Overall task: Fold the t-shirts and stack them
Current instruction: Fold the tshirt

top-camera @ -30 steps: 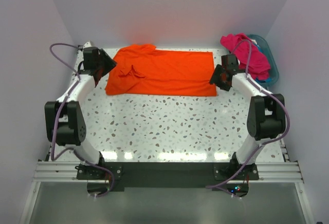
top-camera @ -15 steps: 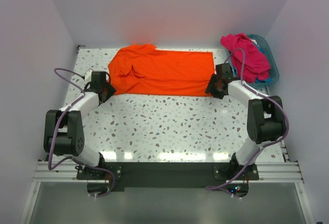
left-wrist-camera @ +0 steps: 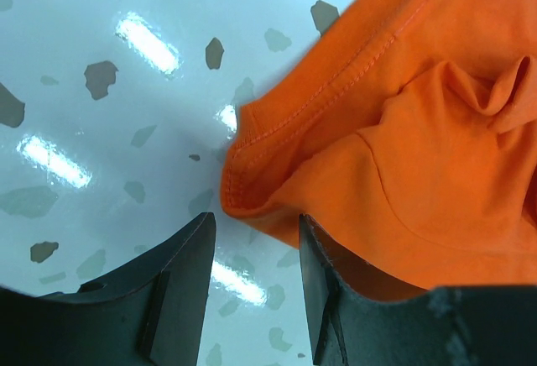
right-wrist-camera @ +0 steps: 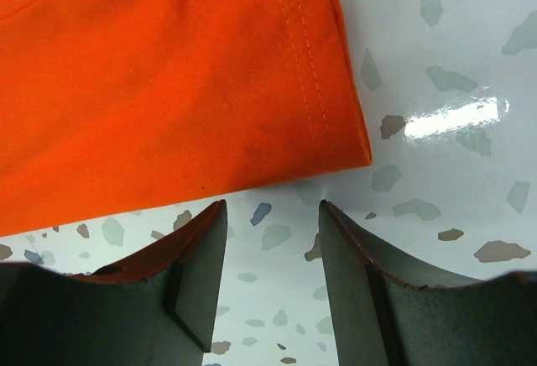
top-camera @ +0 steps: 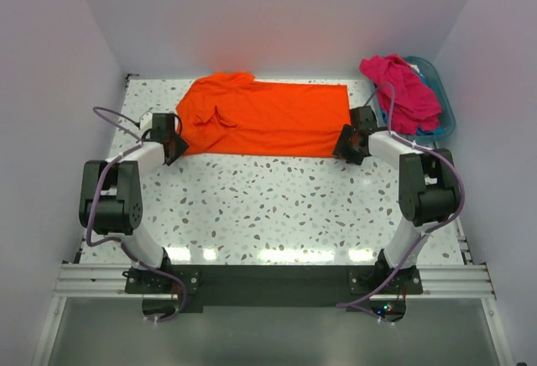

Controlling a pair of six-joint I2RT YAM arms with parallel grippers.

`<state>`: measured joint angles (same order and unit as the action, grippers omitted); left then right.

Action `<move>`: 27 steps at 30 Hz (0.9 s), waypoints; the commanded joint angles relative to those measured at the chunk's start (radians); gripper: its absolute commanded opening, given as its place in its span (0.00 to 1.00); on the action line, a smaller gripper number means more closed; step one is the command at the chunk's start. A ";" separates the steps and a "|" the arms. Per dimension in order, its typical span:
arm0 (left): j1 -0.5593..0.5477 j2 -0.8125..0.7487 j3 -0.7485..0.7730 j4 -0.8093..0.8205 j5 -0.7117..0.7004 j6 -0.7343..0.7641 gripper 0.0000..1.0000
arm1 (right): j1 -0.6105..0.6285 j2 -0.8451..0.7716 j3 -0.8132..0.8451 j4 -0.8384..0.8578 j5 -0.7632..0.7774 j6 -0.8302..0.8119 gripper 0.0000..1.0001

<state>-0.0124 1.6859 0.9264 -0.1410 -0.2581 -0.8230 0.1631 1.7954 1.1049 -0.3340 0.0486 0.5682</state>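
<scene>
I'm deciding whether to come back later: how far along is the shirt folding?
Done: nothing is folded or stacked; the orange t-shirt lies spread on the table, one end rumpled. In hand: both arms' jaws stand open at its near corners, gripping nothing. Left: fold it, then the pink t-shirt heaped in the basket.

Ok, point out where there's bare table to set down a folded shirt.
Free: the wide table stretch between the orange t-shirt and the near edge. Crowded: the far strip under that shirt, and the far-right corner with the teal basket and pink t-shirt.
</scene>
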 commanded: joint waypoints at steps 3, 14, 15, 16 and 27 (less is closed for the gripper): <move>0.012 0.038 0.063 0.063 -0.041 0.031 0.49 | -0.013 0.004 0.026 0.035 -0.004 0.013 0.52; 0.012 0.104 0.104 0.057 -0.046 0.050 0.37 | -0.042 0.024 0.024 0.047 0.022 0.015 0.53; 0.012 0.107 0.107 0.051 -0.046 0.048 0.36 | -0.046 0.028 0.023 0.047 0.026 0.015 0.53; 0.012 0.107 0.114 0.049 -0.047 0.053 0.33 | -0.048 0.030 0.023 0.049 0.030 0.016 0.53; 0.042 0.103 0.166 0.003 -0.049 0.070 0.06 | -0.063 0.071 0.065 0.039 0.056 0.012 0.31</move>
<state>0.0067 1.7954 1.0477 -0.1375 -0.2771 -0.7708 0.1051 1.8442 1.1385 -0.3119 0.0689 0.5762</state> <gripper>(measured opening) 0.090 0.338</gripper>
